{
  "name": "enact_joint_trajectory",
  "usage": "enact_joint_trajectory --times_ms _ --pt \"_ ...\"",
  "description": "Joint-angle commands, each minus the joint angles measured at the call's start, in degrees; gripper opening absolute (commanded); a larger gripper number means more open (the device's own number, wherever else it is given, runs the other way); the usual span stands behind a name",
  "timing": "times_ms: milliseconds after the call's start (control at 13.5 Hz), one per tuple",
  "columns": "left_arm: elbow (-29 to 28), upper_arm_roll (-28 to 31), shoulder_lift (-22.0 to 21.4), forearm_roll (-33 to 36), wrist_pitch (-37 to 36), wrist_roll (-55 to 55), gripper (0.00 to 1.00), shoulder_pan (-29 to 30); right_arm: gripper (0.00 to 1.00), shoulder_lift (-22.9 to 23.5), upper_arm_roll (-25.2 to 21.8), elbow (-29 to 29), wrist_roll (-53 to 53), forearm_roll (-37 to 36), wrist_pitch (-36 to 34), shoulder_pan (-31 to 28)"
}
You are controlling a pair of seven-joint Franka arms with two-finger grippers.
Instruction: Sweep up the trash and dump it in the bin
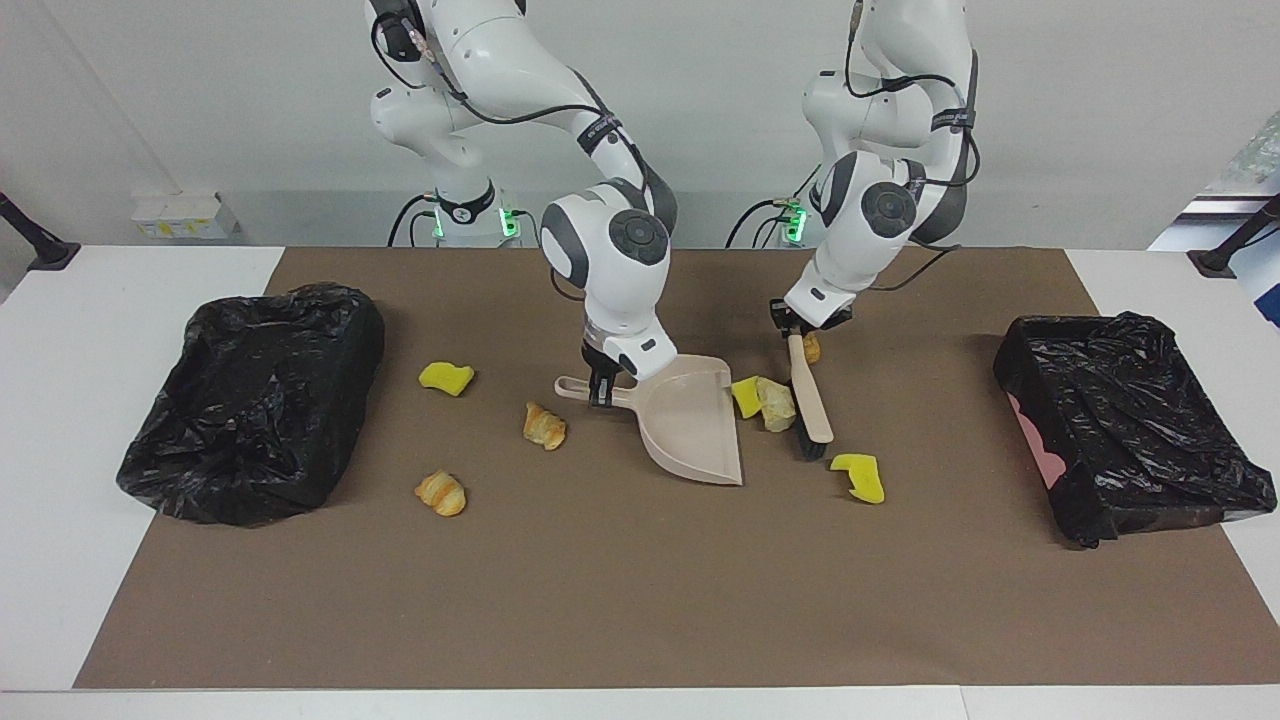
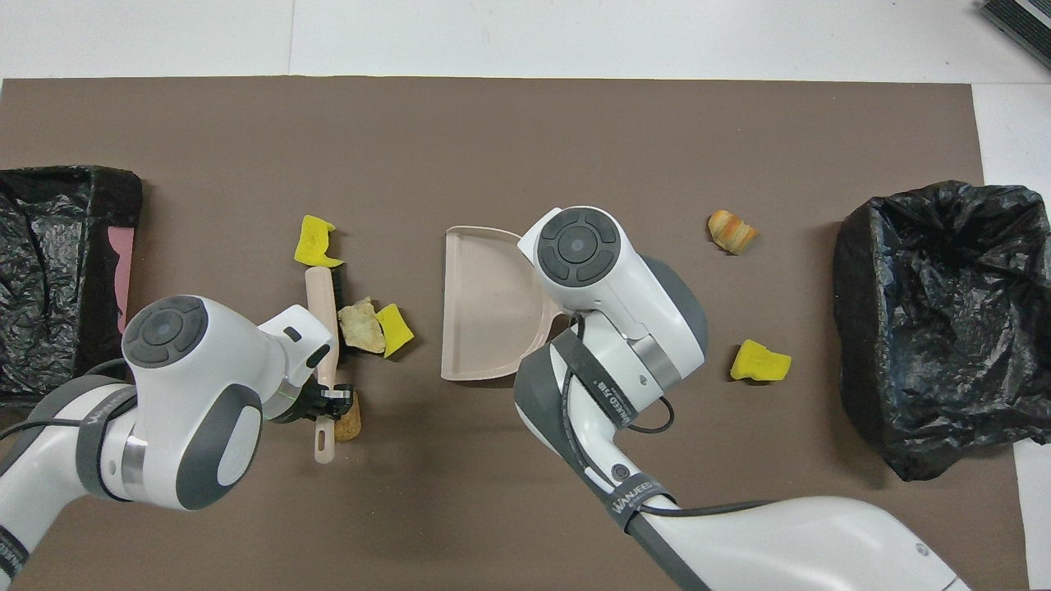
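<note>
Beside the dustpan [image 1: 695, 425], the left gripper [image 1: 790, 325] grips the brush [image 1: 808, 400], the right gripper [image 1: 601, 388] probably the pan's handle; scraps [image 1: 765, 400] may skid past its lip.

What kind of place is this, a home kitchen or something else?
Most likely a robotics lab, not a home: two white robot arms are mounted at a white table covered by a brown paper mat, with staged scraps and black bag-lined bins at both ends.
</note>
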Motion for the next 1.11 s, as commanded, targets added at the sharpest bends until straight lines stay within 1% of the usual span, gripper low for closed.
enact_joint_trajectory --times_ms 0,74,222,296,370,444,593,815,889,1037 --pt "1.6 0.6 1.0 -1.4 0.9 1.3 0.00 -3.7 0.00 -0.9 0.5 -1.8 -2.3 1.2 1.5 -0.4" --pt "1.9 0.6 1.1 -1.4 0.9 1.6 0.00 -4.7 0.00 -1.0 0.5 -1.8 -2.4 1.1 1.4 -0.4" --pt "5.3 0.6 2.1 -1.6 0.1 1.7 0.00 -7.1 0.00 -0.9 0.5 -1.8 -2.3 1.0 1.5 -0.4" --pt "6.5 0.6 3.1 -2.0 0.1 1.1 0.00 -7.4 0.00 -0.9 0.5 -1.7 -2.3 1.1 1.4 -0.4" --pt "7.1 0.6 2.9 -3.5 0.1 0.7 0.00 -7.4 0.00 -0.9 0.5 -1.7 -2.3 1.0 1.4 -0.4" --pt "7.2 0.6 2.1 -4.0 -1.0 0.4 0.00 -7.2 0.00 -0.9 0.5 -1.7 -2.4 1.1 0.9 -0.7" --pt "7.2 1.4 -1.2 -4.0 -7.8 -1.3 0.00 -6.7 0.00 -0.9 0.4 -1.4 -2.5 0.7 0.4 -0.9" --pt "7.0 1.6 -4.1 -3.1 -16.6 -14.0 0.00 -4.9 0.00 -0.8 0.3 -0.3 -2.1 0.1 -2.9 -0.6" --pt "6.9 1.6 -4.3 -1.8 -19.3 -17.8 0.00 -4.6 0.00 -0.9 0.2 -0.1 -1.7 0.1 -4.3 -0.3" --pt "6.9 1.6 -4.8 1.7 -22.4 -28.9 0.00 -4.4 0.00 -1.1 0.2 0.4 -0.9 -0.8 -7.2 0.0"
